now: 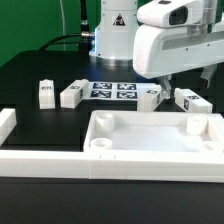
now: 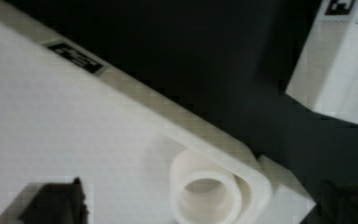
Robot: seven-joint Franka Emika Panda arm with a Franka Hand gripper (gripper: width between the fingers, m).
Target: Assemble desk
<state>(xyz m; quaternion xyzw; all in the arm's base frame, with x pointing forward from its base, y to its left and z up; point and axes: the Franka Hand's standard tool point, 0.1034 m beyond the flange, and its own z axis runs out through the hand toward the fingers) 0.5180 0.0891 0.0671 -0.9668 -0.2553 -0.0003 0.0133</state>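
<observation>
Closest lies the white rail (image 1: 40,160), then the desk top (image 1: 150,138) cut off at the exterior view's right, with four legs (image 1: 73,94) behind, and the end effector (image 2: 206,203), open wide and holding nothing, over a blurry corner socket (image 2: 206,183).

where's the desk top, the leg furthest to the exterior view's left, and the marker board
desk top (image 1: 140,115), exterior view, on its back rim
left leg (image 1: 45,93), exterior view, on its tagged front face
marker board (image 1: 112,90), exterior view, middle of the board
</observation>
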